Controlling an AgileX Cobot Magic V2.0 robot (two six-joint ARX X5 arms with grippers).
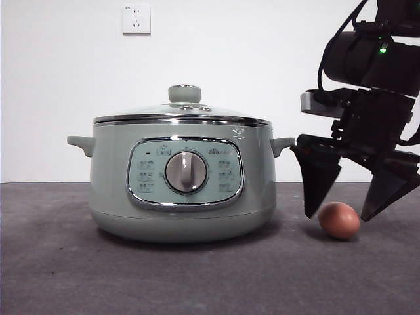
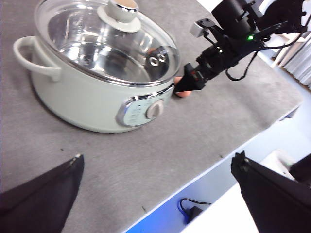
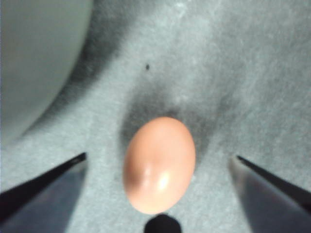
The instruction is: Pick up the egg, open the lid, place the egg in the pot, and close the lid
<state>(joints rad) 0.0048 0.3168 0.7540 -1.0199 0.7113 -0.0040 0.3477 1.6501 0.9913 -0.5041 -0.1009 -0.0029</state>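
Note:
The reddish-brown egg (image 1: 339, 220) (image 3: 159, 164) lies on the grey table to the right of the pot (image 1: 182, 190). My right gripper (image 1: 340, 215) hangs open just above it, one jaw on each side, not touching; in the right wrist view the egg sits centred between the jaws. The pale green pot (image 2: 92, 77) carries its glass lid (image 1: 182, 113) (image 2: 104, 39), which sits shut with the green knob (image 1: 184, 93) on top. My left gripper (image 2: 158, 189) is open and high above the table's front, holding nothing. The egg (image 2: 181, 93) peeks out beside the right gripper in that view.
A white wall with a socket (image 1: 136, 19) stands behind the table. The grey table (image 2: 194, 141) ends at an edge near the left gripper's side, with a drop to the floor beyond. The pot's side handle (image 1: 282, 144) sticks out close to the right arm.

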